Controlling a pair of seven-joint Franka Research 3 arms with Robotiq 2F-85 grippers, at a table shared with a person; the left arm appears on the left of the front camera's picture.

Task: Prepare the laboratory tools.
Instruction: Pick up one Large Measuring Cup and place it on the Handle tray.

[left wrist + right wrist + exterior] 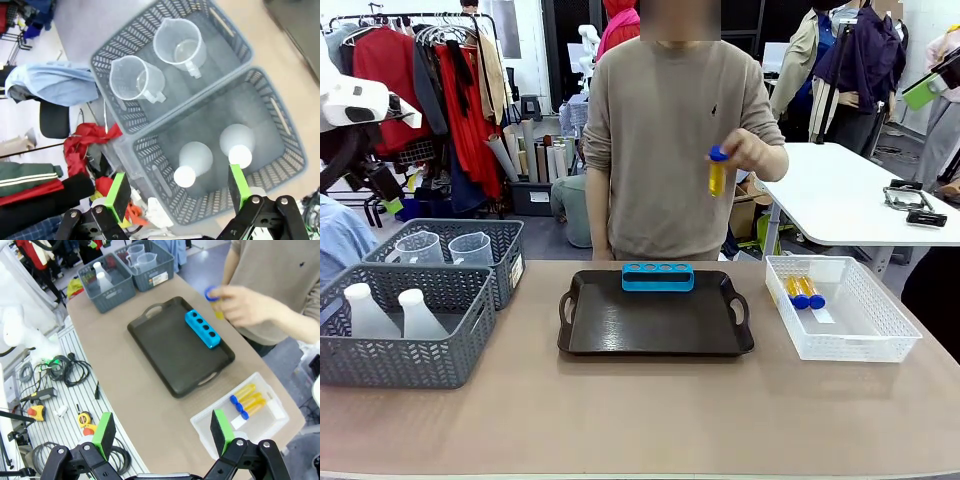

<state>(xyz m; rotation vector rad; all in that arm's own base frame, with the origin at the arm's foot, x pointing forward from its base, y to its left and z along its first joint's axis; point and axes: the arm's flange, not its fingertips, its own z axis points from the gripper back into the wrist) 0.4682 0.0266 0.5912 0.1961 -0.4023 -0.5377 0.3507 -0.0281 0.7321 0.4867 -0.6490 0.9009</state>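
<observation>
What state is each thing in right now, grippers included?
Held tube: capped, in the person's hand, above the table.
Other tubes: capped, lying in the white mesh basket.
Blue rack: on the tray, holes empty.
Measuring jugs: upright, empty, in the far grey basket.
Flasks: upright in the near grey basket.
Left gripper: open.
Right gripper: open.
</observation>
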